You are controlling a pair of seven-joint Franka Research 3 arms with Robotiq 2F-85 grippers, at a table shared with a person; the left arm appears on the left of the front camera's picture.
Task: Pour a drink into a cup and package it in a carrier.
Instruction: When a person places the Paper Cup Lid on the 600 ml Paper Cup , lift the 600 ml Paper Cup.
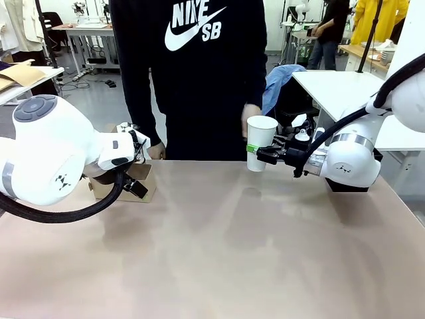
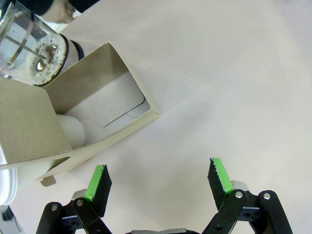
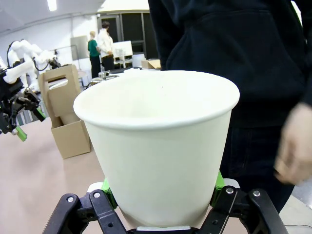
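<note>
The right gripper (image 1: 257, 154) comes in from the right side and is clamped on the lower part of the cup (image 1: 260, 136), with one green pad on each side of it. The cup is white paper, it stands upright in the grip and its top is open. It hangs above the table (image 1: 219, 246) near the far edge, just in front of the person (image 1: 199, 80) in a dark sweatshirt. One hand of the person (image 1: 251, 113) is close behind the rim of the cup; in the right wrist view this hand is blurred, and I cannot tell if it touches the cup. The left gripper (image 2: 160, 179) is on the other side of the table, with its jaws wide apart over bare table surface, just beside the carrier (image 2: 97, 107). The carrier is a brown cardboard box and it stands on the table near the far left corner, well apart from the cup. Something white and round (image 2: 73, 129) lies inside it, partly under the cardboard; I cannot tell what it is. The glass jar (image 2: 29, 48) stands close to the far side of the carrier, and a little brownish foam shows in it.
</note>
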